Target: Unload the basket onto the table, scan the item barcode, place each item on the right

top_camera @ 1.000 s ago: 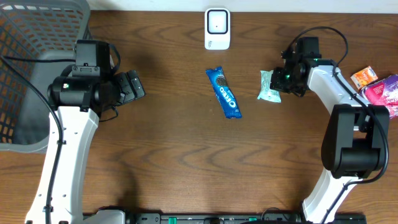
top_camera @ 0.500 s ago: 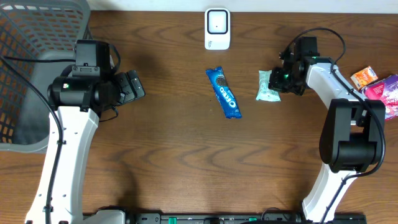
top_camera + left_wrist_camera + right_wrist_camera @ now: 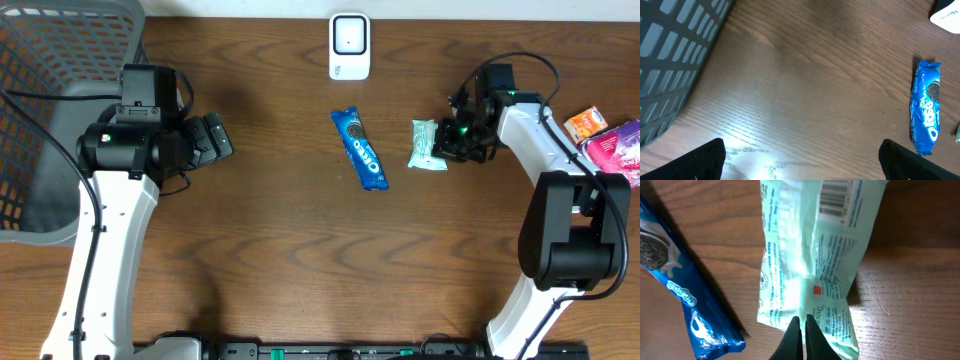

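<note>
Your right arm reaches up from the near right edge of the table and bends inward at the elbow, so the right gripper points left toward the centre. Its two fingers are pressed together on the near edge of the mint-green packet. The wrist view shows the right gripper closed against the film, with the packet lying flat on the table. The packet's barcode sits at the far end, facing that camera.

Your left arm rises along the left side. The left gripper is turned toward the centre with its fingers spread wide over bare wood and nothing between them.

The white scanner stands at the far edge of the table, beyond and to the left of the packet. The Oreo pack lies flat just left of the packet, not touching it, and runs roughly front to back. It also appears in the left wrist view and the right wrist view.

The grey mesh basket fills the far left corner, close behind your left arm. Some bright snack packs lie at the right edge, beside your right arm. The near half of the table between the two arms is open wood.
</note>
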